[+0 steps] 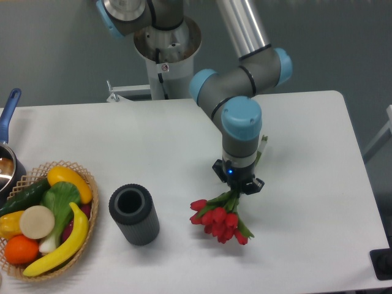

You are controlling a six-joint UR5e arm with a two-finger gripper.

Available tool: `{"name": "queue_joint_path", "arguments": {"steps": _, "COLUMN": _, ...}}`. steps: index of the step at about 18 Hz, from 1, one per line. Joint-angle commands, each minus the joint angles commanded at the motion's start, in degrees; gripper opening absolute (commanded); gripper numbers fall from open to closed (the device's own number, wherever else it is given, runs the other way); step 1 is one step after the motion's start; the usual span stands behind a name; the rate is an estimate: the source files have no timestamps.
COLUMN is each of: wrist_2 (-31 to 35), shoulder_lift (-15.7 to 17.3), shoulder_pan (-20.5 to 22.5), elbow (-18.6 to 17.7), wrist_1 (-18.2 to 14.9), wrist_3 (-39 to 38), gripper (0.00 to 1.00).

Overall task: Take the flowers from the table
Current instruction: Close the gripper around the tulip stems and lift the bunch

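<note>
The fingers (237,188) pinch the stems of the flowers (219,219), right of centre in the frame, buds hanging just above the bench (306,153). Judged light, limp and crushable; grip the bundled stems, never the buds.

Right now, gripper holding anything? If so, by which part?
Yes. The gripper is shut on the flowers, gripping the green stems just above the red buds, which hang below and to the left.
</note>
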Motion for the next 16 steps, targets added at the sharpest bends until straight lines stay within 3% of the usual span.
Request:
{"name": "queue_joint_path", "arguments": {"steps": 5, "wrist_2": 0.3, "shoulder_lift": -0.6, "shoulder_pan": -0.1, "elbow": 7.3, "wrist_1": -9.1, "wrist_3": 0.3, "gripper": 0.0}}
{"name": "queue_joint_path", "arguments": {"steps": 16, "wrist_2": 0.4, "shoulder_lift": -0.7, "shoulder_pan": -0.2, "elbow": 11.1, "wrist_1": -15.3, "wrist_3": 1.9, "gripper": 0.0}}
